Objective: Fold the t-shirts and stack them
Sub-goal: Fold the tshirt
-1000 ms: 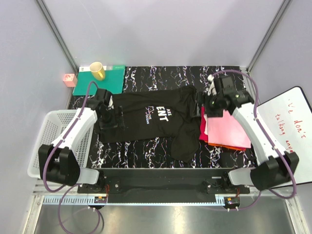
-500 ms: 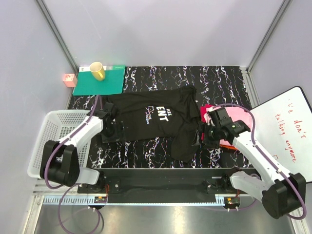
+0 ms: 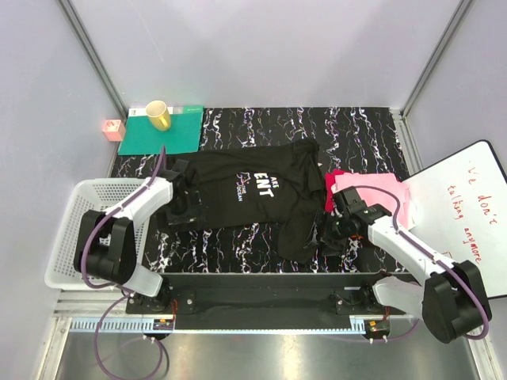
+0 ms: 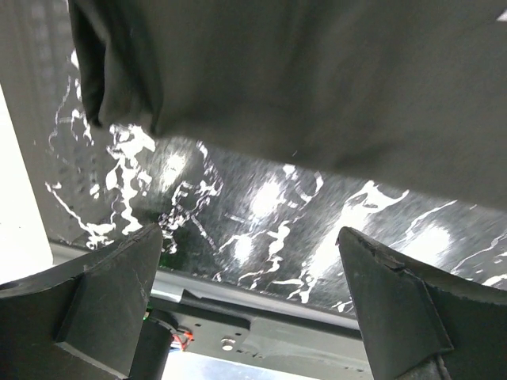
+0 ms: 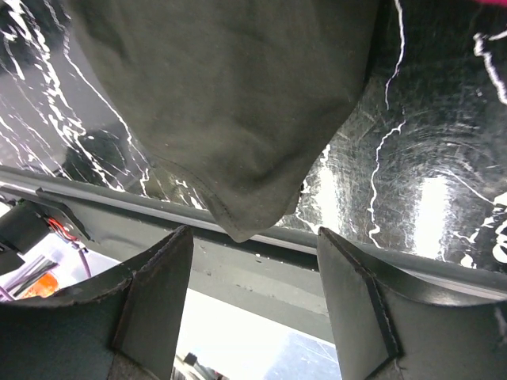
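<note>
Black white-veined tabletop (image 3: 356, 131) is overlaid by a crumpled black cloth t-shirt (image 3: 238, 202) with white lettering. At its near hem, left gripper (image 4: 249, 233) is held wide open and right gripper (image 5: 253, 232) partly open, empty; such limp, light fabric is judged best pinched at those corners.

Overhead; wrist close-ups sharing black t-shirt (image 3: 238, 207)

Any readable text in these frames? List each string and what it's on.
"ARE" above "ENT": white letters on the black t-shirt, with folds hiding the rest.
Smaller white lines left of those letters: "THE OCEAN".
"ve don't" / "talking" / "anymore": red handwriting on the whiteboard.
Wrist views: no text.
</note>
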Robot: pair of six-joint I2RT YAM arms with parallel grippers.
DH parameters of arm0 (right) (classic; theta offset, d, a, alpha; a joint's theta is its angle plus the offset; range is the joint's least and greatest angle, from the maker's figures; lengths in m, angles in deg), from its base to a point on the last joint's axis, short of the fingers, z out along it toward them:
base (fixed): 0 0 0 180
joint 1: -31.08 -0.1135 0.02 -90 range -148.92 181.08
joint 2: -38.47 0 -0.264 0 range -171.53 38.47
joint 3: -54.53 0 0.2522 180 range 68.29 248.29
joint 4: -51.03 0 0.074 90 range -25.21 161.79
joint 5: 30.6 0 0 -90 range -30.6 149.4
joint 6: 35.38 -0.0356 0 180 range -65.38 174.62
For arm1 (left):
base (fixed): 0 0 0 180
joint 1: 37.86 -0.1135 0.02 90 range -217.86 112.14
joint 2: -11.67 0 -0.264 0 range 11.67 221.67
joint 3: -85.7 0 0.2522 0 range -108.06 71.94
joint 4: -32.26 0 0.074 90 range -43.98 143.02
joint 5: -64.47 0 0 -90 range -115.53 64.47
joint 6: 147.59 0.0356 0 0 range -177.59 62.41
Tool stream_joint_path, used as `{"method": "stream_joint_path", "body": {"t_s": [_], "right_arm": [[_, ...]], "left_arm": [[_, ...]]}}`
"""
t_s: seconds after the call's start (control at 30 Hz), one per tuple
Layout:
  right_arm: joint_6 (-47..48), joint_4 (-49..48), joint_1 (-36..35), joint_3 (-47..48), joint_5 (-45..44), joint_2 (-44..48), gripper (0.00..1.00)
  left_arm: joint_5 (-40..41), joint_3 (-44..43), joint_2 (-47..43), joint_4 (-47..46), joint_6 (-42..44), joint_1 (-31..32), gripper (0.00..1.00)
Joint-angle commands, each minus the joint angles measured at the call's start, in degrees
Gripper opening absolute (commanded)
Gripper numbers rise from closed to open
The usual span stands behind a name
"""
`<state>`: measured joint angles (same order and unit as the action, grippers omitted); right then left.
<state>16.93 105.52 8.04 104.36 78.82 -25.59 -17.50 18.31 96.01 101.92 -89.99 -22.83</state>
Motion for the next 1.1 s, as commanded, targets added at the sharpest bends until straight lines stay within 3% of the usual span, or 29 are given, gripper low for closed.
{"method": "stream_joint_path", "body": {"t_s": [0.0,0.2,0.3,0.57,0.73,0.9,1.0,1.07], "right_arm": [[-1.6,-2.9,-0.9,-1.4,2.7,-1.2,0.72],[-1.4,-2.8,-1.5,-2.9,4.3,-2.5,0.72],[-0.9,-2.9,-1.6,-3.2,5.2,-3.5,0.71],[-0.8,-4.3,-3.5,-2.3,5.8,-7.2,0.57],[-0.3,-5.4,-3.9,-1.7,6.3,-9.8,0.28],[0.3,-5.7,-3.8,-0.3,5.6,-11.0,0.14],[1.0,-5.7,-3.8,0.8,5.4,-11.2,0.11],[1.0,-5.5,-3.8,1.5,5.2,-11.2,0.11]], "left_arm": [[1.9,-5.1,3.2,-0.2,-0.6,0.0,0.99],[1.5,-7.5,7.4,-0.1,0.3,-1.8,0.99],[1.7,-7.6,9.1,-0.1,0.9,-3.2,0.94],[3.1,-7.4,11.2,0.2,2.3,-5.5,0.92],[5.0,-7.5,14.0,0.1,3.5,-5.9,0.93],[5.6,-8.0,17.4,-0.6,4.1,-6.0,0.92],[5.9,-8.8,19.5,-0.9,4.5,-6.0,0.87],[6.1,-9.2,20.8,-1.1,4.8,-5.9,0.67]]}}
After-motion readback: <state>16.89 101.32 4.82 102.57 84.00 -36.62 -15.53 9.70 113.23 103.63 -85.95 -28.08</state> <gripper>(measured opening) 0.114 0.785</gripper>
